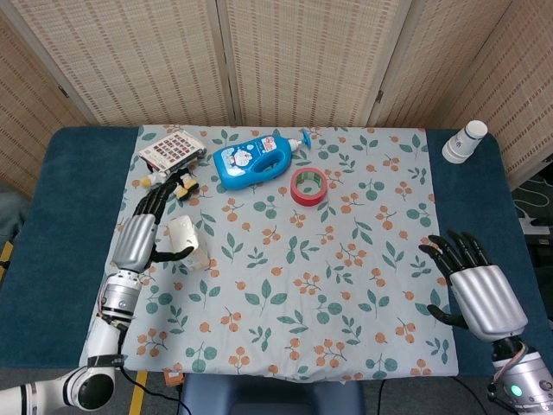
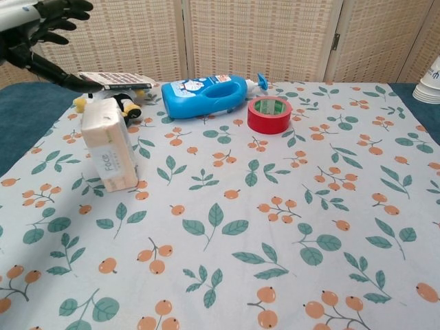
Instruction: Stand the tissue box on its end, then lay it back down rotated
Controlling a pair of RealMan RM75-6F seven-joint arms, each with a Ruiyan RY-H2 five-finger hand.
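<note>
The cream tissue box stands upright on its end on the floral cloth, left of the middle; in the head view the tissue box shows partly behind my left hand. My left hand hovers above and to the left of it, fingers spread, holding nothing; in the chest view the left hand is raised at the top left, clear of the box. My right hand hangs open over the table's right side, far from the box.
A blue bottle lies at the back beside a red tape roll. A patterned packet and a small toy sit just behind the box. A white cup stands at the back right.
</note>
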